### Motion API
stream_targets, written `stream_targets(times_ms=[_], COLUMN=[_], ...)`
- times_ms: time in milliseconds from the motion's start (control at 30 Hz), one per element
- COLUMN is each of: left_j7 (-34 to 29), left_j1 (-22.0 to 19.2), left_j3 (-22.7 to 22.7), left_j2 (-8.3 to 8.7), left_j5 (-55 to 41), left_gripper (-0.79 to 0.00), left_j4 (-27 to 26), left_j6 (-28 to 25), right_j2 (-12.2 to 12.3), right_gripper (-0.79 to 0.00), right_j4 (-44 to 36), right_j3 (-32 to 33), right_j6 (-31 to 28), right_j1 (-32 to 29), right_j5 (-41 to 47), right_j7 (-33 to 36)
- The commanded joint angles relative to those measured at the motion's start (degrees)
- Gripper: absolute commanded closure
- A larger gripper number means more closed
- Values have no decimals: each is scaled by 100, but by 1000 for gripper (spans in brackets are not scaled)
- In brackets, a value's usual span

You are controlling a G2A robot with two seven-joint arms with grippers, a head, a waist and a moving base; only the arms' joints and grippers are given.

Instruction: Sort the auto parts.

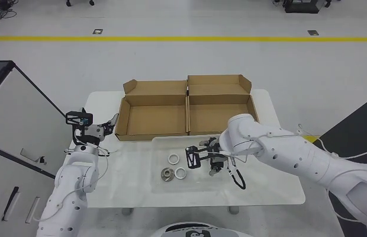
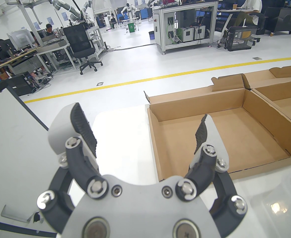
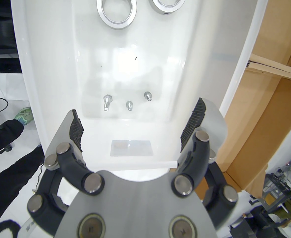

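While the right hand (image 3: 137,111) gapes wide, its wrist view reveals three bolts (image 3: 129,105).

1. Left gripper (image 2: 143,130) held above the white table (image 2: 120,144), fingers spread wide apart.
2. Open cardboard box (image 2: 200,105) just beyond the fingertips.
3. Second cardboard box (image 2: 284,92) touching the first, on its right.
4. Yellow floor line (image 2: 160,76) far past the table, with a black office chair (image 2: 83,43) beyond it.
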Motion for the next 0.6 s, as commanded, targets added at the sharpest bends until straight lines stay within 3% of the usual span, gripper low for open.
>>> stream_targets(times_ms=[0,333,500,567], left_j7=[0,0,0,0], left_j1=[0,0,0,0], left_j3=[0,0,0,0], left_j2=[0,0,0,0], left_j5=[0,0,0,0], left_gripper=[-785,-785,-785,-785], left_j4=[0,0,0,0], left_j6=[0,0,0,0], right_j2=[-2,-64,-129,-151], right_gripper=[-785,-785,-785,-739], right_j4=[72,226,216,215], right_j3=[-33,-701,-701,-701], right_j6=[-9,230,389,413], right_j1=[-5,538,544,540], right_j5=[58,845,1036,1066], right_j7=[162,402,561,586])
